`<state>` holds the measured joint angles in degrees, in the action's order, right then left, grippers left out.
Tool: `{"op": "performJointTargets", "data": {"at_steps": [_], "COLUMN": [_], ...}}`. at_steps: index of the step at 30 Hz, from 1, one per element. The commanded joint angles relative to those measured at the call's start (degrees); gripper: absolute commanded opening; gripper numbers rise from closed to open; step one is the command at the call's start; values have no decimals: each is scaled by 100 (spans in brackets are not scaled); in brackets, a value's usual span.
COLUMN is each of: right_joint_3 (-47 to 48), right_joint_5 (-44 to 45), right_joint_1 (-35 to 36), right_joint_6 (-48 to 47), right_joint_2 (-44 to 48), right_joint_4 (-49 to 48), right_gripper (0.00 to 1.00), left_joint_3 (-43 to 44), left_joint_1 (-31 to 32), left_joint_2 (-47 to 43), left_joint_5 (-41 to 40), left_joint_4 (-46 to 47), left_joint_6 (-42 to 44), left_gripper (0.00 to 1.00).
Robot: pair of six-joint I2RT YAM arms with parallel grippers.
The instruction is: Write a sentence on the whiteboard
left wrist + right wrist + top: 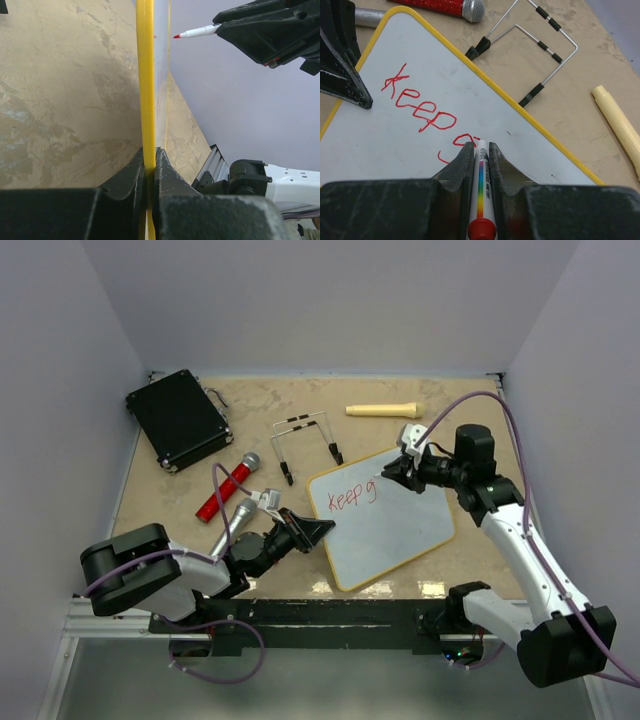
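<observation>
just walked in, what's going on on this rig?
Two arms are writing on a whiteboard held up above the table. The left fingers are shut on its yellow frame partway along the left edge, apparently to steady it. The right fingers grip a red marker, with its tip just off the board by the last letter. The red writing reads "Keep g", so the sentence is barely begun.

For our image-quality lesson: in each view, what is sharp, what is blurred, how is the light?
Top view: even light, soft shadows, sentence legible. Left wrist: near fingers dark and soft, marker sharp. Right wrist: sentence crisp, marker's near end blurred.
</observation>
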<state>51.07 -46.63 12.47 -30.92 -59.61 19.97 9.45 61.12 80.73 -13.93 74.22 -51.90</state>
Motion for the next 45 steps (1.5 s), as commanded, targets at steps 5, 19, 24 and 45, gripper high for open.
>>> {"op": "performJointTargets", "data": {"at_steps": [5, 19, 24, 45], "right_joint_3": [-123, -18, -9, -97], "right_joint_5": [313, 190, 207, 866], "right_joint_1": [10, 27, 27, 19], "right_joint_6": [-46, -134, 50, 297], "right_joint_2": [231, -279, -288, -173], "right_joint_4": [42, 148, -45, -204], "right_gripper": [0, 0, 0, 0], "left_joint_3": [-75, -40, -14, -14], "left_joint_1": [-4, -21, -21, -48], "left_joint_2": [-180, -40, 22, -40], "left_joint_5": [22, 110, 163, 163], "left_joint_4": [172, 286, 330, 234], "left_joint_6": [312, 312, 312, 312], "left_gripper": [0, 0, 0, 0]}}
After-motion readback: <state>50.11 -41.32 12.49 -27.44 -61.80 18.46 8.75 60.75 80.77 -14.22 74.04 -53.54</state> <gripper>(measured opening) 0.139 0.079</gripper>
